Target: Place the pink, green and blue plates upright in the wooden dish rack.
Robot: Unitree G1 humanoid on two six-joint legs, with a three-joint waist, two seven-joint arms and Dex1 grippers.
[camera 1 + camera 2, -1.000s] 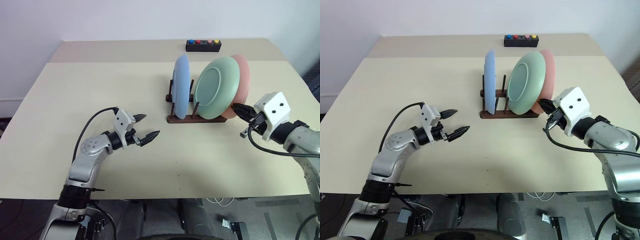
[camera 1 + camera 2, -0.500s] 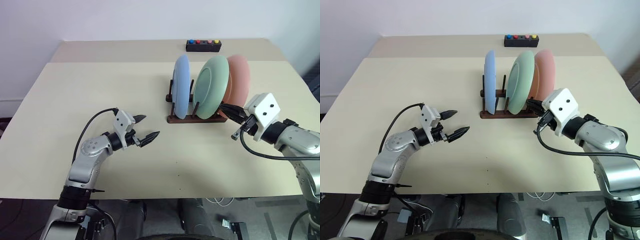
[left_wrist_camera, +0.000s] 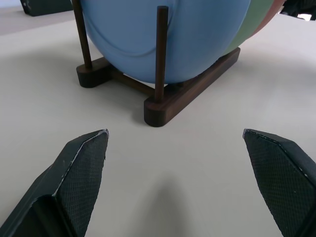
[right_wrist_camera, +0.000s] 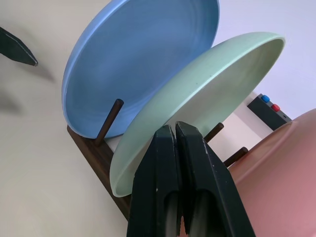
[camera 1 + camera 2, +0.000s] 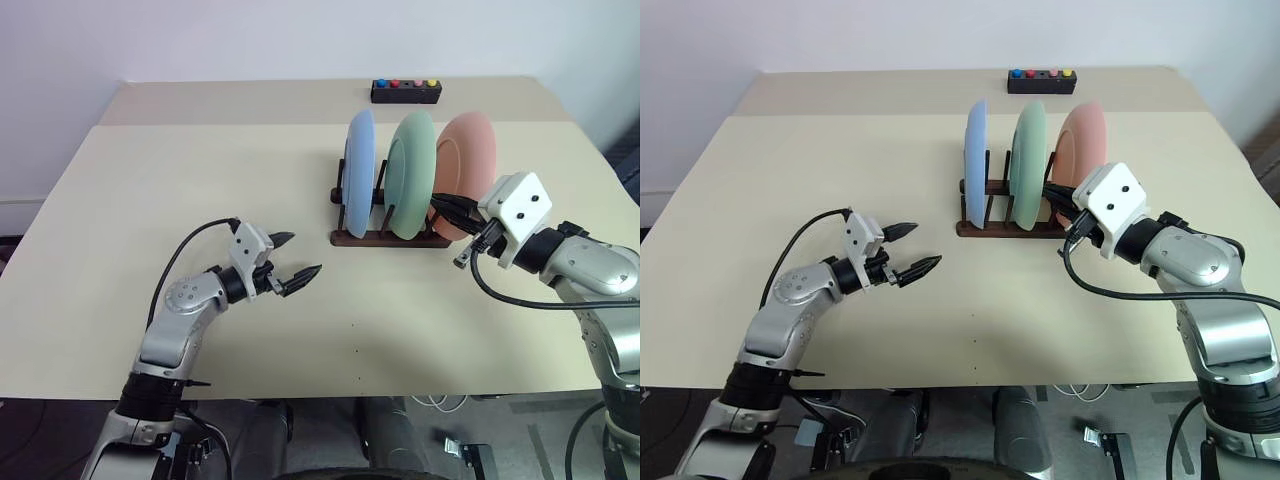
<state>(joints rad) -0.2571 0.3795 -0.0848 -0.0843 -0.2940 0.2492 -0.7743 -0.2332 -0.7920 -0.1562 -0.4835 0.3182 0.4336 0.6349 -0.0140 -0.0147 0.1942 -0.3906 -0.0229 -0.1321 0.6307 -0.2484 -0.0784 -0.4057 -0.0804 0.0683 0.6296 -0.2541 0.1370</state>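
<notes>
We saw the right gripper (image 5: 1052, 190), jaws together, between green plate (image 5: 1028, 164) and pink plate (image 5: 1080, 150); left gripper (image 5: 912, 248) jaws apart.

The left arm reaches forward low, and its left claw (image 5: 293, 262) points level toward the right with the two black fingers spread wide and empty. The right arm is bent inward, the right claw (image 5: 443, 208) points left, its fingers (image 4: 168, 163) pressed together
</notes>
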